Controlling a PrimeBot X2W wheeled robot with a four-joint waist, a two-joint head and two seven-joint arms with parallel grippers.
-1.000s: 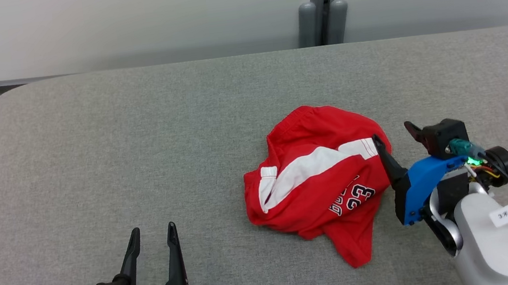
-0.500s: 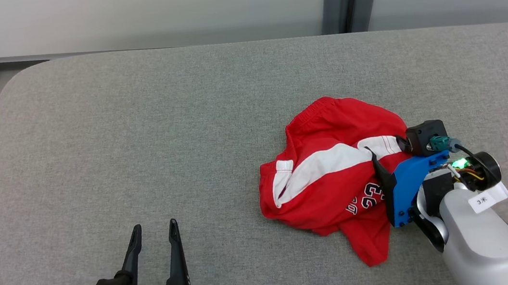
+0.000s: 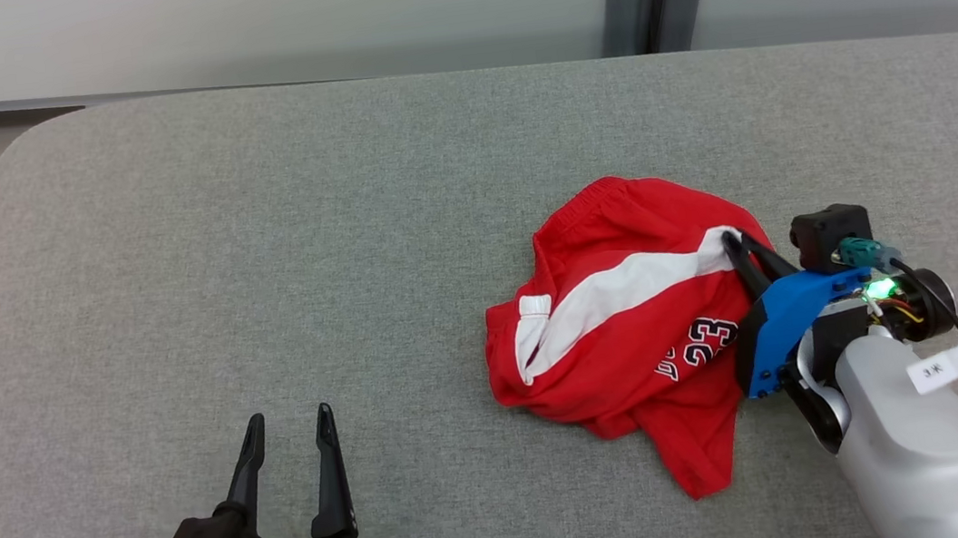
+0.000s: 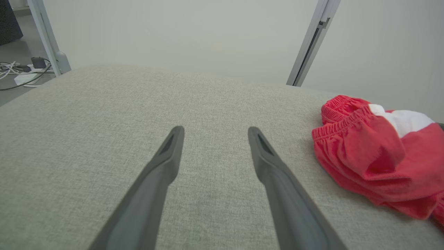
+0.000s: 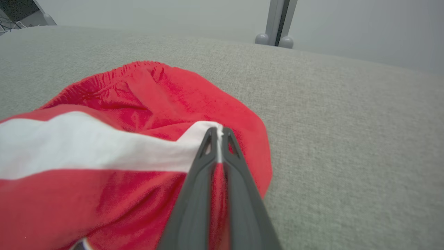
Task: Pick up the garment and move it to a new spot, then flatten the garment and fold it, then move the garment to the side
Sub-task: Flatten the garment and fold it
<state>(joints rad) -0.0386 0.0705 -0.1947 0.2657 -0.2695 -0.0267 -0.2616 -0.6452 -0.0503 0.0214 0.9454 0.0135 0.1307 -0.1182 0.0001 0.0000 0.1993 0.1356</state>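
Newly closed, right gripper point(image 3: 731, 238) pinching garment point(image 3: 627, 360)

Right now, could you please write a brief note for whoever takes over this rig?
Right gripper: shut on the garment, pinching the end of its white stripe.
Left gripper: open, holding nothing, over the near left of the table.
Garment: crumpled, right of the table's middle.
Done: grasp made.
Left: lift and move it, flatten, fold, move aside.
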